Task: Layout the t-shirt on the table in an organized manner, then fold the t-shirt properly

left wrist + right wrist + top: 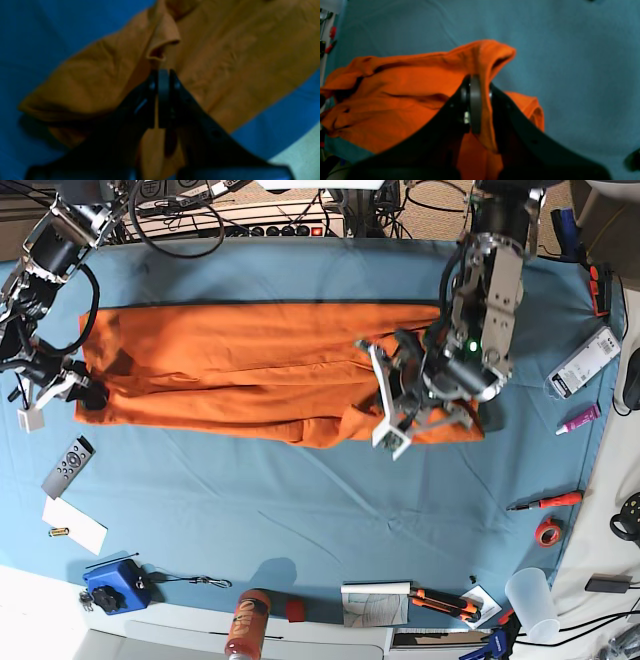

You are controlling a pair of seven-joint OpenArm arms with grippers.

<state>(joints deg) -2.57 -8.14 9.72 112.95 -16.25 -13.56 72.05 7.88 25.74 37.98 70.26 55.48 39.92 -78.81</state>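
Note:
The orange t-shirt (pixel 250 370) lies stretched in a long, creased band across the far half of the teal table (pixel 300 520). My left gripper (pixel 385 405) is at the shirt's right end. In the left wrist view it (pixel 163 75) is shut on a raised fold of the shirt (pixel 225 50). My right gripper (pixel 88 393) is at the shirt's left end. In the right wrist view it (pixel 476 82) is shut on a lifted edge of the shirt (pixel 407 82). No neck label shows.
A remote (pixel 68 466), white paper (pixel 75 525) and a blue box (pixel 115 585) lie at the front left. An orange bottle (pixel 245 625) and a box cutter (pixel 445 602) sit at the front edge. A screwdriver (pixel 545 502), tape roll (pixel 547 532), cup (pixel 530 592) and marker (pixel 578 418) are at the right.

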